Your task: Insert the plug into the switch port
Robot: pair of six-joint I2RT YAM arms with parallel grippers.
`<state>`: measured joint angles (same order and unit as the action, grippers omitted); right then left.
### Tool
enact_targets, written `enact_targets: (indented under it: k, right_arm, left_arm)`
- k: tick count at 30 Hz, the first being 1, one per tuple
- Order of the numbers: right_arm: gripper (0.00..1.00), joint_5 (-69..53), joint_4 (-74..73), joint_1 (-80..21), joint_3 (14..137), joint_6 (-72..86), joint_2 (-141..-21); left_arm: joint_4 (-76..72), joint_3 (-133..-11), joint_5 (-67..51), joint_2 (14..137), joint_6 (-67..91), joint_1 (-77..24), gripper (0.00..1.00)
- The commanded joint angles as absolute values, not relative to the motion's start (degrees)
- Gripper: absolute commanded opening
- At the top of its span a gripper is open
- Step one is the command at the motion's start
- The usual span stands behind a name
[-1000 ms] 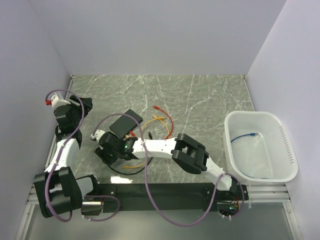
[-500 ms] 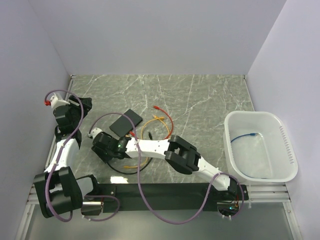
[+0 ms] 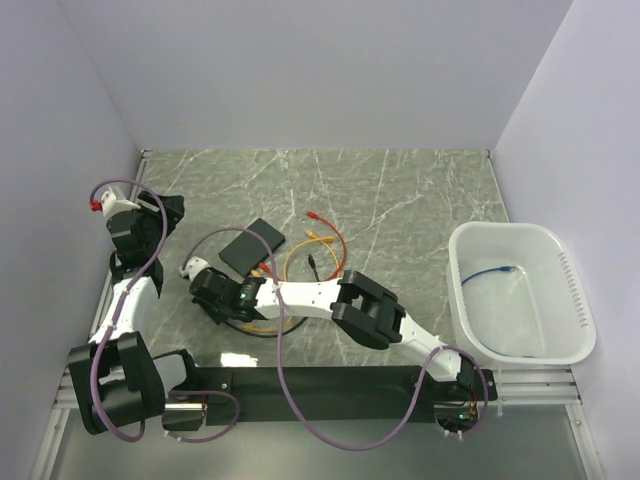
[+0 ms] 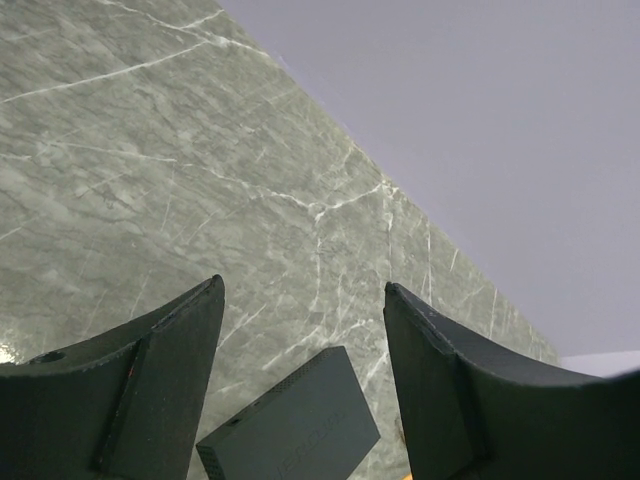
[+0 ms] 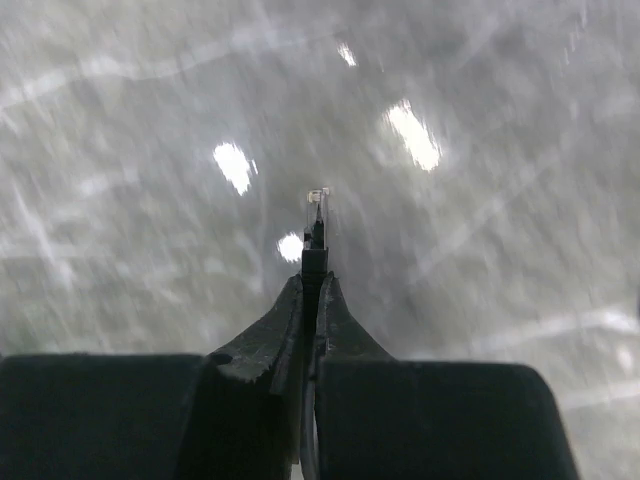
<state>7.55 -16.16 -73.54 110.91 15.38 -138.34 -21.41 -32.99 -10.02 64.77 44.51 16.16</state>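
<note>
From above, the switch (image 3: 252, 246) lies left of the middle of the surface (image 3: 400, 200). The right gripper (image 3: 203, 281) is near its near-left side, and the left gripper (image 3: 167, 208) is by the left edge.

In the left wrist view, the left gripper is spread wide and holds nothing, with the switch showing between its fingers.

In the right wrist view, the right gripper is clamped on the plug (image 5: 317, 208), whose clear tip pokes out over the blurred surface.

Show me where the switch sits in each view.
Top external: the switch lies left of centre on the table.
Left wrist: the switch at bottom centre, framed by the open left tool.
Right wrist: not in it; the right tool pinches the plug.
Shared landmark: the veined green table.
</note>
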Motion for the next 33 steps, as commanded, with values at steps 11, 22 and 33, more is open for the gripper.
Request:
enact_targets:
  k: [11,22,33]
  right_arm:
    - [0.0,0.98,1.39,-66.99,78.24,15.82,-108.56]
    - [0.0,-18.09,16.78,-56.26,59.25,20.65,-97.03]
    - [0.0,-34.43,35.4,-45.36,49.23,31.89,-94.13]
  left_arm:
    - [-36.38,-30.5,-23.98,67.4,47.02,16.26,0.68]
    - [-44.11,-36.29,-36.2,76.37,45.26,3.79,0.66]
    - [-56.94,-35.95,-44.02,79.8,52.11,-3.16,0.55]
